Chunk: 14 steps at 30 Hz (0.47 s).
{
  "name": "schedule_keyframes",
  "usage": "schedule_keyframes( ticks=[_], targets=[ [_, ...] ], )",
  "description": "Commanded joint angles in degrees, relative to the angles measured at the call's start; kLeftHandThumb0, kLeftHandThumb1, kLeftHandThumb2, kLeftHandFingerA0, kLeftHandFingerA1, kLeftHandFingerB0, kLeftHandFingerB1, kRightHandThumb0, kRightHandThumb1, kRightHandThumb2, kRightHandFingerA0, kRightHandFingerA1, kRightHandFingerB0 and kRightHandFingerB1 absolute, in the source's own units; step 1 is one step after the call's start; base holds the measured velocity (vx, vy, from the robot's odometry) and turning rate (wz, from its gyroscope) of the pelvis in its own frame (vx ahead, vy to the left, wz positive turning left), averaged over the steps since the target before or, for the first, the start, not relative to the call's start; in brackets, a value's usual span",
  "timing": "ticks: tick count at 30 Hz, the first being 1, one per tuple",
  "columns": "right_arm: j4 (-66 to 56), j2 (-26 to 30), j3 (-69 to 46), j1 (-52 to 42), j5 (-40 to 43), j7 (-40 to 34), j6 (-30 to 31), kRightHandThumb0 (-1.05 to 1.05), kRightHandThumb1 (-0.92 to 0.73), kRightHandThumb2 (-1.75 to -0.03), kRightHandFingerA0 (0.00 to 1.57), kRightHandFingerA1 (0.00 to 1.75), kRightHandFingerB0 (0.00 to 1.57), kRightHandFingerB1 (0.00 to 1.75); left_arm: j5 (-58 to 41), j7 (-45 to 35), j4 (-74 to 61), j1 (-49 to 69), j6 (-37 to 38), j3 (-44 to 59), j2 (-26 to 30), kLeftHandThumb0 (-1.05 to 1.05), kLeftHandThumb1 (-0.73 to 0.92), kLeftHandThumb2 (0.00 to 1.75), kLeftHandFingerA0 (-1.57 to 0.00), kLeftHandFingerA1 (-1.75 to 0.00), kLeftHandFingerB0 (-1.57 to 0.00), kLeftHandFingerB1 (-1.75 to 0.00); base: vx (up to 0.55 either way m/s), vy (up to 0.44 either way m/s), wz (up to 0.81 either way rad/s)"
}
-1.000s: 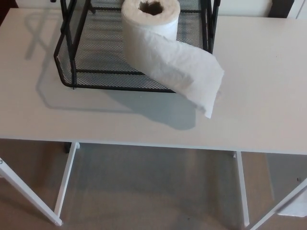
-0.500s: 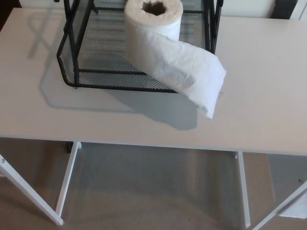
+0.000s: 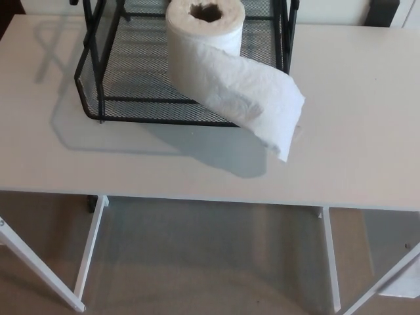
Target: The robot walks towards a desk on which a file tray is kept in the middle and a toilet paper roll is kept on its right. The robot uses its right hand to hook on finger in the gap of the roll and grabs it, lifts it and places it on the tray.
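The roll (image 3: 205, 29) is standing upright inside the tray (image 3: 92, 98), its hollow core facing up toward the camera, so the placing step is looking finished as far as this view can tell. It is sitting on the mesh floor toward the tray's right side, near the front lip, and a long loose tail (image 3: 252, 98) of paper is trailing out over that front edge, hanging down and to the right and draping onto the desk (image 3: 367, 118), where it is throwing a soft shadow. That tail is probably lying where it fell as the roll was set down; it is not pinned under anything visible. The tray is sitting at the back of the desk, left of the middle, its black wire uprights running out of the top of the picture, so how tall it is or whether it has an upper tier cannot be told. Neither hand is showing anywhere, so nothing is gripping the roll, and whether the fingers are spread or closed cannot be told. The upright core is leaving the gap open from above, which would suit a finger hooking back in if the roll needed shifting. The desk is otherwise bare. Below its front edge the white legs (image 3: 88, 252) are crossing over a beige floor (image 3: 210, 262). Nothing is standing in the way, though the draped tail could snag or drag if the roll were moved.
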<state>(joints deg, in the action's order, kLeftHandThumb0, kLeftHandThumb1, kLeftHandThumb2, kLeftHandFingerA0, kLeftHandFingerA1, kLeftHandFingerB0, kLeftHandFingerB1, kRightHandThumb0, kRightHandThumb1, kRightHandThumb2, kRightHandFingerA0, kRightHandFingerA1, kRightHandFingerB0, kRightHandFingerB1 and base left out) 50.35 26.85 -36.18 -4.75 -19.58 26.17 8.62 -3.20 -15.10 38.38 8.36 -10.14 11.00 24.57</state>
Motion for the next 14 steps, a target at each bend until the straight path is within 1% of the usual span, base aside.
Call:
schedule_keyframes(
  ticks=[1, 3, 4, 5, 6, 7, 10, 11, 14],
  targets=[
    [3.06, 2.52, 3.12, 0.45, 5.39, -2.17, -4.19, -0.55, -0.47, -0.79, 0.41, 0.67, 0.1, 0.45, 0.65, 0.07, 0.89, -0.56, -0.92, -0.09, 1.37, -0.62, 0.92, 0.77, -0.2, -0.44, -0.22, -0.42, 0.0, 0.0, 0.0],
    [2.98, 2.91, 4.52, -0.64, 6.43, -2.49, -5.91, -0.58, -0.48, -0.8, 0.42, 0.66, 0.09, 0.44, 0.93, 0.44, -0.45, 0.01, -1.63, -0.48, 1.43, -0.61, 0.92, 0.77, -0.2, -0.43, -0.21, -0.41, 0.0, 0.0, 0.0],
    [4.09, 3.42, 4.48, -0.21, 7.54, -1.27, -4.68, -0.56, -0.47, -0.8, 0.38, 0.66, 0.07, 0.45, 1.4, 0.17, -0.58, 0.34, -1.24, -0.97, 1.79, -0.58, 0.92, 0.79, -0.17, -0.4, -0.22, -0.39, 0.0, 0.0, 0.0],
    [2.83, 3.43, 4.71, -0.99, 8.36, -0.81, -4.61, -0.57, -0.47, -0.81, 0.38, 0.67, 0.09, 0.46, 1.4, 0.35, -0.65, 0.35, -1.4, -1.02, 1.79, -0.62, 0.92, 0.77, -0.2, -0.44, -0.22, -0.41, 0.0, 0.0, 0.0],
    [2.81, 3.55, 5.04, -1.1, 8.77, -0.84, -4.67, -0.57, -0.47, -0.81, 0.38, 0.67, 0.09, 0.46, 1.38, 0.38, -0.68, 0.37, -1.43, -1.05, 1.8, -0.62, 0.92, 0.77, -0.2, -0.44, -0.22, -0.41, 0.0, 0.0, 0.0],
    [2.92, 3.83, 5.81, -1.12, 8.69, -1.27, -4.53, -0.59, -0.48, -0.81, 0.42, 0.66, 0.1, 0.46, 1.12, 0.45, -0.63, 0.31, -1.62, -0.85, 1.69, -0.63, 0.92, 0.76, -0.2, -0.44, -0.22, -0.41, 0.0, 0.0, 0.0],
    [5.01, 4.77, 7.21, 0.32, 9.64, -1.93, -3.5, -0.58, -0.47, -0.8, 0.39, 0.66, 0.1, 0.45, 0.94, 0.74, -0.11, -0.07, -1.51, -0.65, 1.46, -0.63, 0.92, 0.76, -0.2, -0.44, -0.23, -0.42, 0.0, 0.0, 0.0],
    [5.25, 4.75, 7.17, 0.24, 10.51, -2.01, -3.88, -0.55, -0.46, -0.8, 0.38, 0.66, 0.1, 0.46, 0.93, 0.74, -0.39, 0.06, -1.61, -0.65, 1.45, -0.59, 0.92, 0.79, -0.18, -0.43, -0.22, -0.41, 0.0, 0.0, 0.0],
    [6.68, 4.54, 6.13, 0.66, 12.92, -1.82, -4.36, -0.53, -0.46, -0.8, 0.34, 0.66, 0.11, 0.46, 0.65, 0.41, -0.17, -0.09, -1.81, -0.53, 1.44, -0.59, 0.92, 0.79, -0.17, -0.4, -0.22, -0.39, 0.0, 0.0, 0.0]
  ],
)
